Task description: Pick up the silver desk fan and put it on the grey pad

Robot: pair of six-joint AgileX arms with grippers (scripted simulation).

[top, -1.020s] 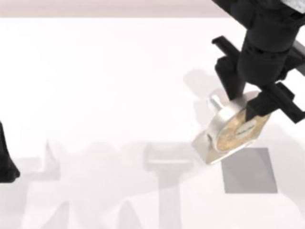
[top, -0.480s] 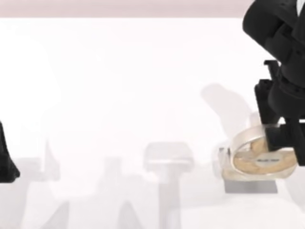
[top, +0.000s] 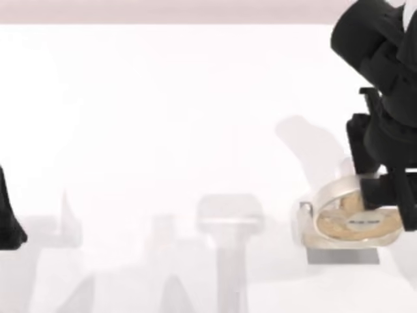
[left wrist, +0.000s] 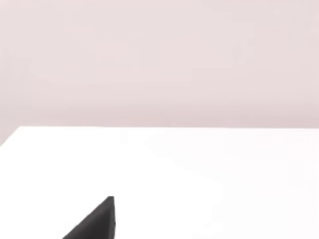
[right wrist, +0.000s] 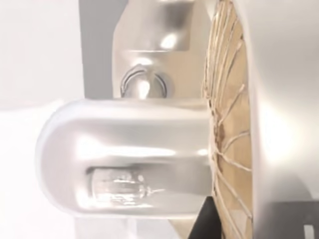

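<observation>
The silver desk fan [top: 352, 222] hangs tilted, gold-tan grille facing up, low over the grey pad [top: 342, 255]; only the pad's front strip shows beneath it. My right gripper [top: 384, 195] is shut on the fan's ring housing from the right. In the right wrist view the rounded motor cap [right wrist: 129, 159] fills the middle. There the black fingertips [right wrist: 209, 219] clamp the ring, with the grey pad [right wrist: 97, 45] behind the stand. I cannot tell whether the fan touches the pad. My left arm [top: 6, 222] is parked at the table's left edge.
A paler whitish-grey square mark [top: 229, 210] lies on the white table left of the pad, among soft shadows. The table's back edge [top: 195, 25] runs along the top. The right arm's bulk [top: 381, 52] hangs over the far right.
The right gripper carried the fan right and toward the front until it covers most of the pad, tipping the grille upward. In the last half second it sank slightly.
</observation>
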